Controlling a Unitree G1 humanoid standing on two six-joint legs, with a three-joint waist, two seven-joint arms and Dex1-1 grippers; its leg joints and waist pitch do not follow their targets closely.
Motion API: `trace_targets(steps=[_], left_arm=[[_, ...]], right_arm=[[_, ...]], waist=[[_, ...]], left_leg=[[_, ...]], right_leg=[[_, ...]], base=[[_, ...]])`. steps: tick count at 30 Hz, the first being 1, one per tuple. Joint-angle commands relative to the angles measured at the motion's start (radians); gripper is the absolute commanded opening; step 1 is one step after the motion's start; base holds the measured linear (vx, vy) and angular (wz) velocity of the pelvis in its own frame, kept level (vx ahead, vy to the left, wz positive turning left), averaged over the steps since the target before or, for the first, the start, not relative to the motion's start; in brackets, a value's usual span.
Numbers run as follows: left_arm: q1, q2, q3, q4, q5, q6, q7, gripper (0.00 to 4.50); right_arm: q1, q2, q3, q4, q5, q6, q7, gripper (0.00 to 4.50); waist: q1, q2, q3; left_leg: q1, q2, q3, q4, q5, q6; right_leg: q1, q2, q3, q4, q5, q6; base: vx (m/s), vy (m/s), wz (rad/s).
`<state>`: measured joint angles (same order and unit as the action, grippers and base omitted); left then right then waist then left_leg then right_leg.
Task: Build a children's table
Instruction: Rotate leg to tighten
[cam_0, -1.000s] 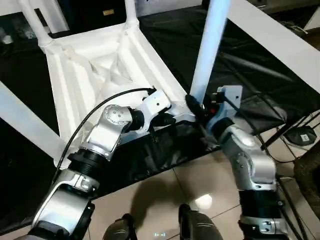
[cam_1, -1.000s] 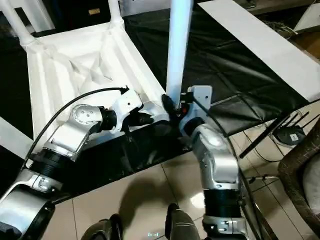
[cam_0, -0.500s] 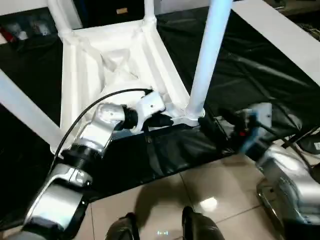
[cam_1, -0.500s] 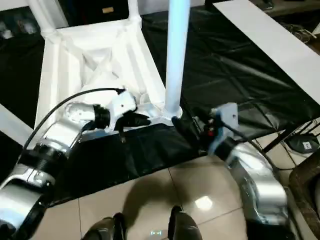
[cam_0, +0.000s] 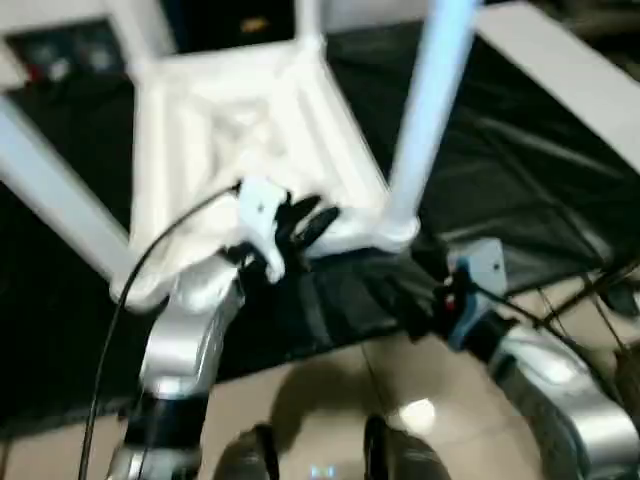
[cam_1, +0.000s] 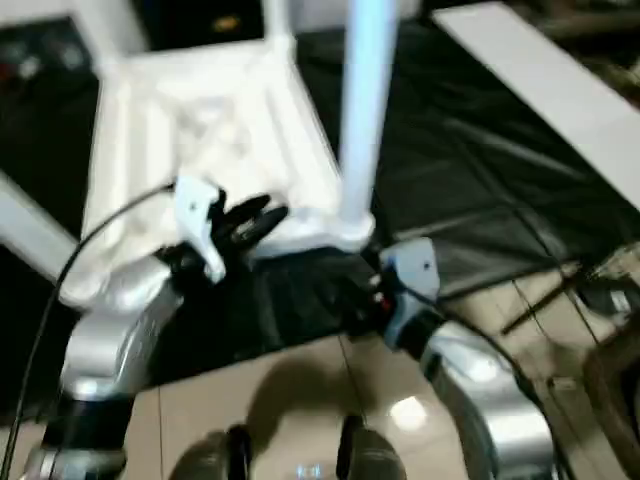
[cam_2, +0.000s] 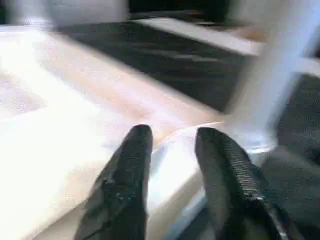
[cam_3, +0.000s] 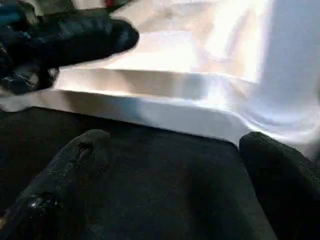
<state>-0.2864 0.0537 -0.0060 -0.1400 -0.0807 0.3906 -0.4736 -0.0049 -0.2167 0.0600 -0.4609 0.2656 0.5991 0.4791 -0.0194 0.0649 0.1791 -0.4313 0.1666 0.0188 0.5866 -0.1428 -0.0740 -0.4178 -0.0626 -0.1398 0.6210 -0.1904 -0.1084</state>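
Note:
The white table top (cam_0: 240, 130) lies upside down on the black sheet, ribbed underside up. One white leg (cam_0: 425, 110) stands in the near right corner socket; another leg (cam_0: 55, 195) slants at the left. My left gripper (cam_0: 305, 222) hovers over the near rim, open, nothing between its fingers (cam_2: 127, 170). My right gripper (cam_3: 175, 145) is open, low over the black sheet just in front of the near rim (cam_3: 150, 110) and the leg's base, a little apart from them. In the right wrist view the left gripper (cam_3: 75, 37) is a dark shape over the rim.
A long white board (cam_0: 560, 70) lies across the sheet at the back right. The sheet-covered surface (cam_0: 520, 170) ends close to me, with tiled floor (cam_0: 330, 390) below. Cables (cam_0: 610, 290) hang at the right.
My right gripper has pulled back from the near right leg's base towards me. My left arm has swung upright, lifting its gripper off the rim. The camera has shifted too.

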Motion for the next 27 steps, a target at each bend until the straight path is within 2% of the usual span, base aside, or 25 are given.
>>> trace_targets(steps=[1,2,3,4,5,6,7,8,9,10,11,12,13,14,15,16,17,18,19,20,21,23,25,26,27], left_arm=[[0.018,-0.016,-0.016,-0.046,0.016,0.014,0.033,2.1],[0.045,-0.023,-0.025,-0.064,0.036,0.023,0.057,2.2],[0.093,-0.034,-0.044,-0.093,0.07,0.033,0.093,2.25],[0.093,-0.034,-0.044,-0.093,0.07,0.033,0.093,2.32],[0.115,-0.035,-0.052,-0.105,0.09,0.021,0.109,2.43],[0.14,-0.037,-0.054,-0.117,0.093,0.004,0.114,2.55],[0.159,-0.036,-0.057,-0.131,0.094,-0.003,0.124,2.55],[0.189,-0.029,-0.062,-0.153,0.09,0.0,0.128,2.64],[0.214,-0.023,-0.063,-0.171,0.082,-0.002,0.128,2.77],[0.233,-0.02,-0.063,-0.188,0.072,0.006,0.132,2.77],[0.25,-0.017,-0.06,-0.202,0.066,0.015,0.133,2.86],[0.28,-0.01,-0.056,-0.225,0.078,0.017,0.135,2.94],[0.284,-0.01,-0.055,-0.227,0.08,0.014,0.137,3.0],[0.305,-0.007,-0.045,-0.236,0.094,-0.001,0.148,3.05],[0.312,-0.007,-0.04,-0.238,0.092,-0.007,0.15,3.2],[0.321,-0.011,-0.03,-0.248,0.085,-0.003,0.16,3.2],[0.329,-0.018,-0.016,-0.26,0.071,0.004,0.168,3.29],[0.336,-0.022,-0.005,-0.273,0.057,0.01,0.174,3.41],[0.336,-0.022,-0.005,-0.273,0.057,0.01,0.174,3.41],[0.342,-0.018,0.005,-0.288,0.044,0.022,0.18,3.46],[0.339,-0.016,0.008,-0.292,0.04,0.027,0.183,3.53],[0.32,-0.017,0.026,-0.284,0.048,0.034,0.212,3.81],[0.294,-0.023,0.059,-0.265,0.067,0.025,0.262,3.92],[0.266,-0.032,0.103,-0.248,0.078,0.016,0.316,4.04],[0.261,-0.034,0.112,-0.245,0.08,0.014,0.326,4.16]], right_arm=[[0.001,-0.015,-0.003,-0.014,-0.007,-0.01,-0.003,4.5],[0.0,-0.014,-0.001,-0.005,-0.014,-0.02,-0.007,4.5],[-0.001,-0.01,-0.002,0.006,-0.018,-0.029,-0.012,4.5],[-0.001,-0.01,-0.002,0.006,-0.018,-0.029,-0.012,4.5],[-0.002,-0.007,-0.005,0.009,-0.014,-0.024,-0.017,4.5],[-0.005,-0.009,-0.005,0.011,-0.005,-0.023,-0.007,4.5],[-0.008,-0.011,-0.004,0.012,0.002,-0.023,-0.001,4.5],[-0.017,-0.018,-0.004,0.021,-0.004,-0.032,-0.002,4.5],[-0.025,-0.02,-0.006,0.031,-0.007,-0.049,-0.001,4.5],[-0.032,-0.017,-0.014,0.038,0.001,-0.054,-0.002,4.5],[-0.038,-0.015,-0.022,0.044,0.006,-0.051,-0.007,4.5],[-0.045,-0.013,-0.03,0.055,0.016,-0.054,-0.011,4.5],[-0.045,-0.014,-0.03,0.055,0.017,-0.053,-0.01,4.5],[-0.047,-0.018,-0.028,0.057,0.024,-0.046,-0.004,4.5],[-0.046,-0.02,-0.025,0.057,0.025,-0.046,0.001,4.5],[-0.044,-0.021,-0.021,0.055,0.027,-0.047,0.006,4.5],[-0.04,-0.024,-0.015,0.055,0.028,-0.053,0.014,4.5],[-0.037,-0.028,-0.007,0.056,0.026,-0.064,0.023,4.5],[-0.037,-0.028,-0.007,0.056,0.026,-0.064,0.023,4.5],[-0.035,-0.032,0.006,0.064,0.018,-0.083,0.03,4.5],[-0.037,-0.032,0.01,0.069,0.015,-0.091,0.032,4.5],[-0.046,-0.033,0.017,0.077,0.012,-0.1,0.037,4.5],[-0.056,-0.033,0.021,0.083,0.011,-0.104,0.035,4.5],[-0.063,-0.035,0.024,0.087,0.012,-0.107,0.039,4.5],[-0.065,-0.036,0.025,0.088,0.011,-0.108,0.039,4.5]], waist=[[-0.001,0.012,-0.051],[0.026,-0.029,-0.045],[0.026,-0.079,-0.031],[0.006,-0.083,-0.041],[0.012,-0.071,-0.049],[0.039,-0.082,-0.063],[0.046,-0.086,-0.066],[0.047,-0.093,-0.068],[0.043,-0.072,-0.071],[0.041,-0.066,-0.066],[0.023,-0.04,-0.053],[0.002,-0.037,-0.065],[0.001,-0.029,-0.068],[-0.001,-0.029,-0.066],[0.001,-0.044,-0.059],[0.002,-0.052,-0.057],[0.005,-0.062,-0.058],[0.002,-0.063,-0.057],[-0.001,-0.062,-0.056],[-0.01,-0.062,-0.057],[-0.015,-0.062,-0.06],[-0.02,-0.062,-0.062],[-0.022,-0.057,-0.069],[-0.025,-0.057,-0.07],[-0.025,-0.053,-0.073]], left_leg=[[0.032,0.108,-0.109,-0.178,-0.589,0.149],[-0.011,0.016,-0.043,-0.114,-0.545,0.083],[0.113,-0.09,0.069,0.184,-0.243,0.043],[0.039,-0.094,0.073,0.188,-0.143,0.033],[-0.011,-0.093,0.088,0.129,-0.161,0.06],[0.005,-0.066,0.07,0.099,-0.212,0.12],[0.007,-0.056,0.061,0.088,-0.216,0.146],[0.026,-0.043,0.045,0.075,-0.202,0.183],[0.052,-0.027,0.042,0.045,-0.135,0.198],[0.068,-0.02,0.047,0.025,-0.103,0.205],[0.101,0.033,0.039,-0.028,-0.054,0.238],[0.122,0.109,0.008,-0.047,-0.069,0.282],[0.125,0.119,0.005,-0.045,-0.095,0.292],[0.12,0.104,0.025,-0.043,-0.148,0.3],[0.107,0.075,0.048,-0.041,-0.237,0.266],[0.105,0.059,0.062,-0.039,-0.276,0.237],[0.11,0.036,0.078,-0.032,-0.3,0.187],[0.108,0.033,0.081,-0.033,-0.294,0.165],[0.106,0.035,0.078,-0.036,-0.298,0.159],[0.096,0.043,0.071,-0.043,-0.31,0.154],[0.092,0.049,0.065,-0.046,-0.322,0.154],[0.088,0.048,0.065,-0.045,-0.318,0.157],[0.086,0.047,0.066,-0.042,-0.292,0.163],[0.08,0.047,0.067,-0.042,-0.266,0.175],[0.079,0.049,0.066,-0.041,-0.258,0.178]], right_leg=[[0.033,-0.01,0.069,0.058,-0.231,-0.11],[0.032,-0.057,0.126,-0.05,-0.38,-0.099],[-0.106,-0.162,0.073,-0.275,-1.084,0.044],[-0.056,-0.143,0.069,-0.24,-1.145,0.134],[0.04,-0.121,0.176,-0.208,-1.095,0.318],[0.099,-0.18,0.245,-0.167,-0.933,0.295],[0.113,-0.188,0.272,-0.161,-0.824,0.243],[0.133,-0.192,0.295,-0.156,-0.622,0.073],[0.137,-0.158,0.267,-0.15,-0.413,-0.114],[0.119,-0.125,0.243,-0.152,-0.355,-0.16],[0.07,-0.058,0.18,-0.144,-0.289,-0.161],[0.05,-0.043,0.143,-0.119,-0.231,-0.115],[0.047,-0.053,0.138,-0.104,-0.197,-0.114],[0.044,-0.072,0.139,-0.113,-0.187,-0.12],[0.054,-0.09,0.144,-0.133,-0.281,-0.126],[0.058,-0.097,0.146,-0.144,-0.367,-0.115],[0.057,-0.102,0.146,-0.161,-0.525,-0.081],[0.053,-0.098,0.142,-0.17,-0.606,-0.044],[0.052,-0.095,0.137,-0.168,-0.611,-0.033],[0.054,-0.09,0.131,-0.164,-0.589,-0.024],[0.055,-0.092,0.13,-0.157,-0.558,-0.024],[0.056,-0.097,0.134,-0.154,-0.528,-0.032],[0.057,-0.098,0.137,-0.15,-0.483,-0.047],[0.06,-0.099,0.138,-0.147,-0.442,-0.06],[0.061,-0.098,0.136,-0.143,-0.427,-0.066]], base=[[-0.04,-0.236,0.9],[-0.04,-0.236,0.9],[-0.093,-0.253,0.84],[-0.013,-0.166,0.53],[-0.013,-0.166,0.53],[0.05,-0.114,0.4],[-0.025,-0.112,0.42],[-0.025,-0.112,0.42],[-0.069,-0.102,0.37],[-0.07,-0.046,0.29],[-0.07,-0.046,0.29],[0.0,0.0,0.0],[0.0,0.0,0.0],[0.0,0.0,0.0],[0.0,0.0,0.0],[0.0,0.0,0.0],[0.0,0.0,0.0],[0.0,0.0,0.0],[0.0,0.0,0.0],[0.0,0.0,0.0],[0.0,0.0,0.0],[0.0,0.0,0.0],[0.0,0.0,0.0],[0.0,0.0,0.0],[0.0,0.0,0.0]])
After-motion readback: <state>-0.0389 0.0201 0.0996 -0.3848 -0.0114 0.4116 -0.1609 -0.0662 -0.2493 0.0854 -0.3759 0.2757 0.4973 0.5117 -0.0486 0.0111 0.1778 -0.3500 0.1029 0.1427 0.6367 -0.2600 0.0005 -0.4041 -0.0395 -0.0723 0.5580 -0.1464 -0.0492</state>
